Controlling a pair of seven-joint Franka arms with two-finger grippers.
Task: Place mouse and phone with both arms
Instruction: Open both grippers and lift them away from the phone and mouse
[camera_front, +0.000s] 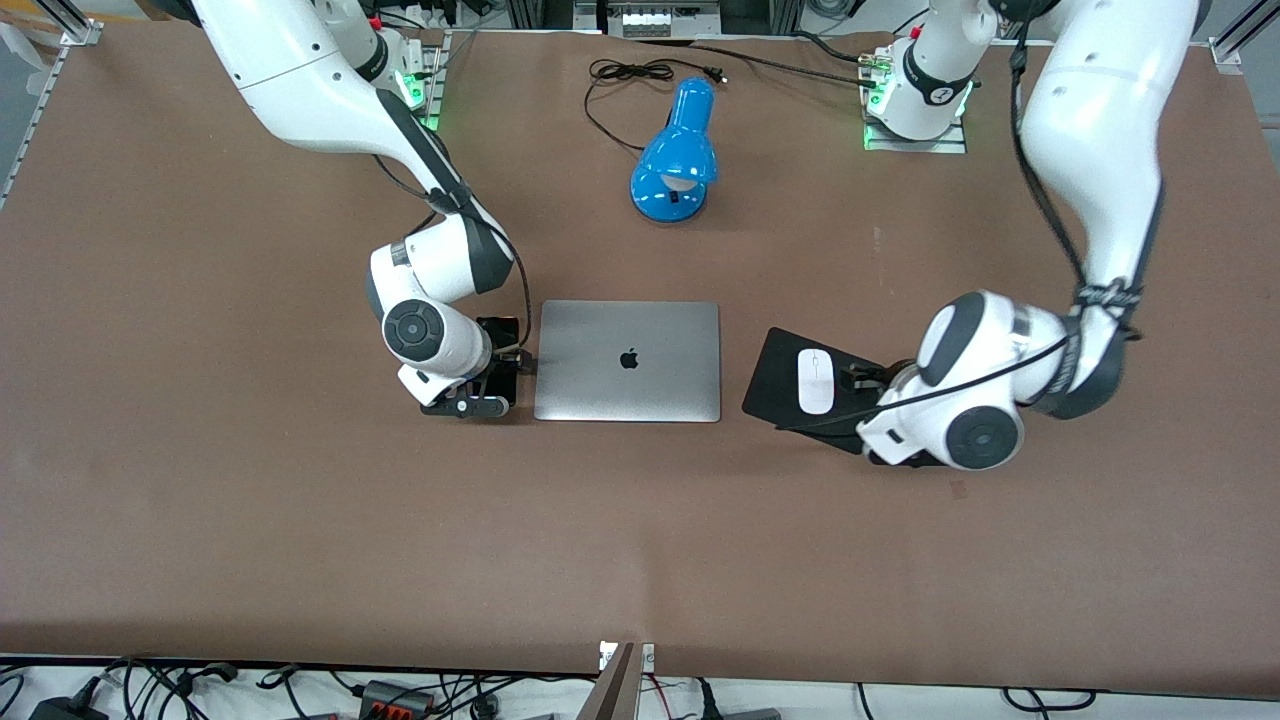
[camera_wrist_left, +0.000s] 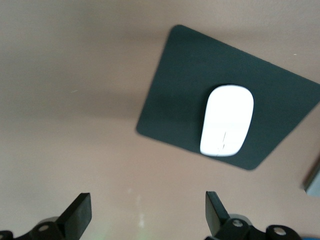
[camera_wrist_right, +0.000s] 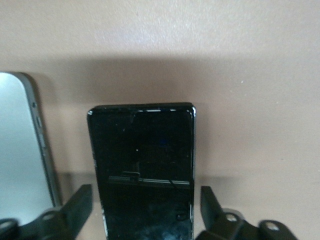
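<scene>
Both claws open: left claw (camera_wrist_left: 145, 220) off mouse (camera_wrist_left: 226, 120), right claw (camera_wrist_right: 145, 215) straddling phone (camera_wrist_right: 142, 165).

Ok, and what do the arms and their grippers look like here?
Both the left arm and right arm are glossy white, rounded, with dark grey joint bands and black cables alongside. The left gripper and right gripper have black angular fingers. Green lights glow at both bases.

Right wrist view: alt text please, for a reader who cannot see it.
A slim black glossy phone lies flat on the brown table between the open fingers of the right gripper, which do not touch it. The rounded edge of a closed silver laptop lies beside the phone.
</scene>
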